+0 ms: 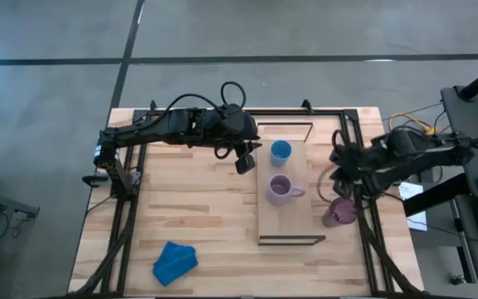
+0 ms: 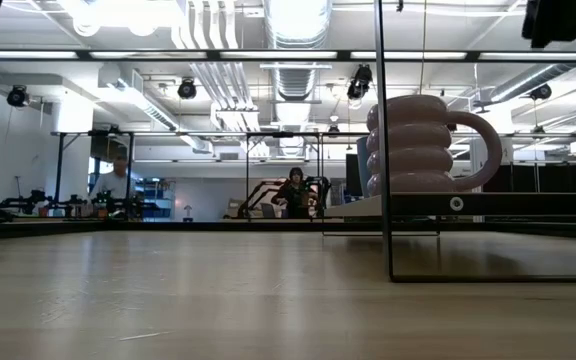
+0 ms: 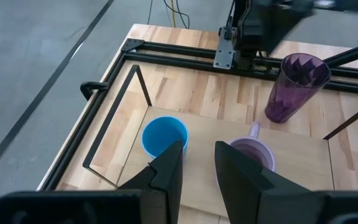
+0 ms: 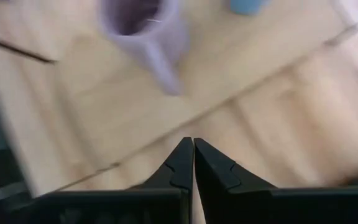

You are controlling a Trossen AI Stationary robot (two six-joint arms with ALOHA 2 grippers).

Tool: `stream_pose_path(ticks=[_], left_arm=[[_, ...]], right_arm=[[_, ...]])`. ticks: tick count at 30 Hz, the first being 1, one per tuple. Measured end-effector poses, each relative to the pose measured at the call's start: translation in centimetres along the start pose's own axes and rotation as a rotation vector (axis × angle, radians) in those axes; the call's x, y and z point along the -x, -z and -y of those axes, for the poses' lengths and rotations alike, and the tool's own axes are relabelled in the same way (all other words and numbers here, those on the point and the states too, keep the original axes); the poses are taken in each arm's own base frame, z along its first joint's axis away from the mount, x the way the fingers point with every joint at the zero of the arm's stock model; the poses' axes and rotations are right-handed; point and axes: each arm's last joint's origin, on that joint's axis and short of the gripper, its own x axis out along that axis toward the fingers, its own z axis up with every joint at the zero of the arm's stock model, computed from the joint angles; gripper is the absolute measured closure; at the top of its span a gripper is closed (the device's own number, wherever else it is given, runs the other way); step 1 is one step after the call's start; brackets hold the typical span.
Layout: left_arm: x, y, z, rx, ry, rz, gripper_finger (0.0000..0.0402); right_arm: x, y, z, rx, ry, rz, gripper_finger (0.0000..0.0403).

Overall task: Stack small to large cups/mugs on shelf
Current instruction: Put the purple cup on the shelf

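The light wooden shelf (image 1: 293,220) lies right of the table's middle. The small blue cup (image 1: 280,150) stands upright on the shelf's far part, and the pale lilac mug (image 1: 279,189) stands on its middle, handle toward the table's right. The dark purple cup (image 1: 339,213) stands on the tabletop just right of the shelf. My left gripper (image 1: 244,159) is open and empty above the shelf's left edge, beside the blue cup (image 3: 165,137) and the mug (image 3: 253,152). My right gripper (image 1: 337,176) is shut and empty (image 4: 193,144), just beyond the purple cup (image 3: 294,87).
A crumpled blue cloth (image 1: 174,262) lies near the table's near left corner. A dark metal frame (image 1: 351,124) runs along the table's edges. The shelf's thin dark end frames (image 1: 292,240) stand up at its near and far ends. People show in the room beyond (image 2: 294,190).
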Motion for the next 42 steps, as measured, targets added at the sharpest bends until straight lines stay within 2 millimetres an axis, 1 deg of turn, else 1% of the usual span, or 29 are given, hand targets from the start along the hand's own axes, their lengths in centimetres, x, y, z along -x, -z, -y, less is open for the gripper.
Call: stream_pose_path(ticks=[3, 6, 9, 15, 17, 20, 22, 24, 27, 31, 34, 38, 42], left_arm=[[0.0, 0.0, 0.0, -0.001, 0.008, -0.004, 0.0322], [0.0, 0.1, 0.0, -0.002, 0.007, -0.008, 0.0322], [0.0, 0.2, 0.0, -0.004, 0.006, -0.019, 0.0322], [0.0, 0.3, 0.0, -0.007, 0.005, -0.028, 0.0322], [0.0, 0.3, 0.0, -0.006, 0.005, -0.028, 0.0322], [0.0, 0.3, 0.0, -0.006, 0.005, -0.029, 0.0322], [0.0, 0.3, 0.0, -0.006, 0.005, -0.03, 0.0322], [0.0, 0.4, 0.0, -0.008, 0.004, -0.041, 0.0322], [-0.1, 0.6, 0.0, -0.011, 0.002, -0.056, 0.0322], [-0.4, 0.9, 0.0, -0.015, 0.0, -0.073, 0.0322], [-0.8, 1.2, 0.1, -0.018, 0.0, -0.087, 0.0322], [-1.1, 1.6, 0.1, -0.022, -0.002, -0.104, 0.0322], [-1.1, 1.5, 0.1, -0.022, -0.002, -0.102, 0.0322]], right_arm=[[-0.3, -0.8, 1.2, 0.039, 0.062, -0.012, 0.0394], [-0.2, -1.5, 1.8, 0.047, 0.083, 0.008, 0.0394], [0.5, -2.0, 1.9, 0.059, 0.087, 0.044, 0.0394], [2.4, -2.9, 1.6, 0.19, 0.084, 0.141, 0.0394], [3.1, -3.2, 1.5, 0.2, 0.077, 0.159, 0.0394], [3.9, -3.5, 1.1, 0.145, 0.015, 0.165, 0.0394], [4.3, -3.3, 0.9, 0.145, -0.073, 0.102, 0.0394], [4.2, -3.1, 0.8, 0.161, -0.122, 0.027, 0.0394], [3.8, -2.8, 0.8, 0.173, -0.103, -0.064, 0.0394], [2.6, -3.2, 0.6, 0.173, -0.068, -0.13, 0.0394], [1.2, -3.7, 0.3, 0.205, -0.029, -0.2, 0.0388], [-1.0, -4.7, -0.3, 0.276, 0.023, -0.298, 0.0367], [-3.0, -5.7, -0.9, 0.264, 0.035, -0.382, 0.0342]])
